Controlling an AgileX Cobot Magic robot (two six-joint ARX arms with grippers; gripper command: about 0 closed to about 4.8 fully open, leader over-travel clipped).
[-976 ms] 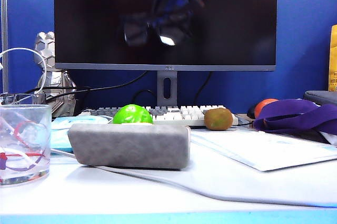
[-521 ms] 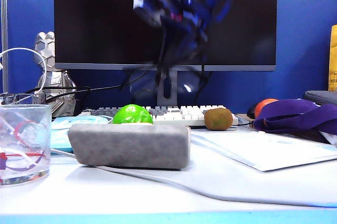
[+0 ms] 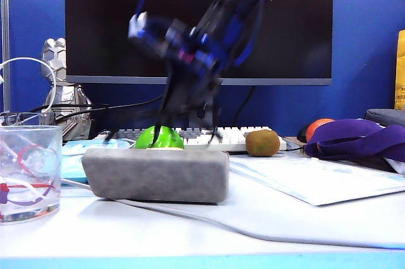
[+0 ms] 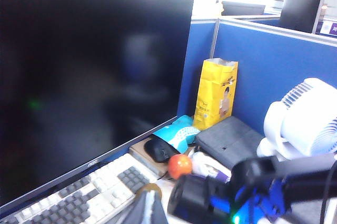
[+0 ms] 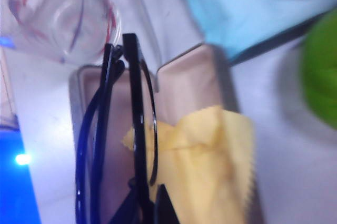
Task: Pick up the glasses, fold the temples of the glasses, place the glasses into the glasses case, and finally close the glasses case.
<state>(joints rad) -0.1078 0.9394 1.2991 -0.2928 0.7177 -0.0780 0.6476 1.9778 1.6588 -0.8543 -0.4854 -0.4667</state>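
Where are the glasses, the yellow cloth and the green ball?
glasses point(image 5: 138, 129): right wrist view, on the black front frame, above the open case.
yellow cloth point(image 5: 210, 161): right wrist view, middle of the cloth.
green ball point(image 3: 159, 137): exterior view, its front, behind the grey case.

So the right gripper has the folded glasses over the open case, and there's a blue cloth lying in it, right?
Not blue: the cloth in the open case is yellow, as the right wrist view shows. The right gripper does hold the folded glasses over it.

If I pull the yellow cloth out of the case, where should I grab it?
Likely the yellow cloth's loose edge spilling over the glasses case rim, approached from outside; the right gripper holds the glasses over its inner end. The left gripper faces the monitor.
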